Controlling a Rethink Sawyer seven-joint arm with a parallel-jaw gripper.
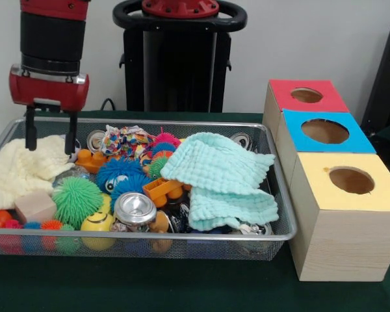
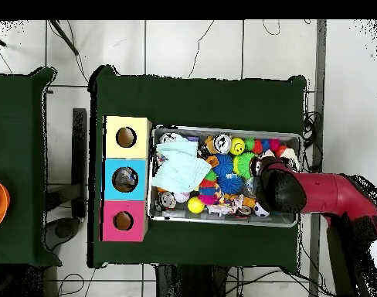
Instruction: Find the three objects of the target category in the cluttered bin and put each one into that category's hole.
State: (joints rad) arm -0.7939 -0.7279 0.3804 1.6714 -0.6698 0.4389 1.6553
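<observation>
The silver wire-mesh bin [image 1: 281, 195] is full of toys; it also shows in the overhead view [image 2: 222, 220]. My gripper [image 1: 51, 138] hangs over the bin's far left end, open and empty, its fingertips [image 1: 31, 144] just above a cream cloth [image 1: 19, 170]. In the overhead view the arm's head [image 2: 275, 187] hides the gripper. A clear shiny wad [image 1: 71, 174] peeks out beside the cream cloth, just below the gripper. Another crinkly clear piece [image 1: 249, 229] shows under the mint cloth at the front right. A third wad is in the blue box.
A mint cloth [image 1: 218, 170] covers the bin's right half. Spiky balls [image 1: 77, 200], a silver can [image 1: 135, 209] and a yellow ball [image 1: 97, 224] crowd the middle. Red [image 1: 283, 91], blue [image 1: 299, 121] and yellow [image 1: 318, 185] wooden boxes with holes stand right of the bin.
</observation>
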